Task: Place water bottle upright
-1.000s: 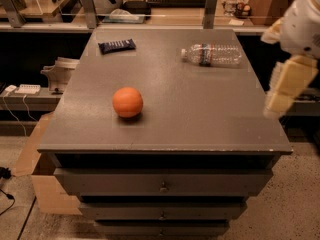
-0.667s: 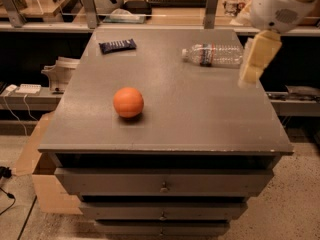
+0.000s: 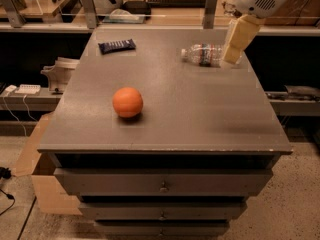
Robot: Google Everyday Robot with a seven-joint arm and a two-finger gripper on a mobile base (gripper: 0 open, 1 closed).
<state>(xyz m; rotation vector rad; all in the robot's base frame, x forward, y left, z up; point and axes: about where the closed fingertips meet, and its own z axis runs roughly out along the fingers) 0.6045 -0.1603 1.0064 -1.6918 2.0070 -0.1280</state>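
Water bottle [image 3: 205, 55] lies on its side at the desk's [image 3: 200, 114] far right, cap pointing left. Gripper [image 3: 233, 54] hangs over its base end; can't tell if it's spread or pressed together.

A grey drawer cabinet [image 3: 200, 109] stands on speckled floor [image 3: 300, 214], a brown cardboard box [image 3: 45, 189] at its left, wooden shelving [image 3: 50, 28] behind, the cream gripper [image 3: 237, 41] above its far-right corner.

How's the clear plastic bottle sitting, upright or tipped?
Tipped: the clear ribbed plastic bottle lies on its side; the tool hangs at its base end.
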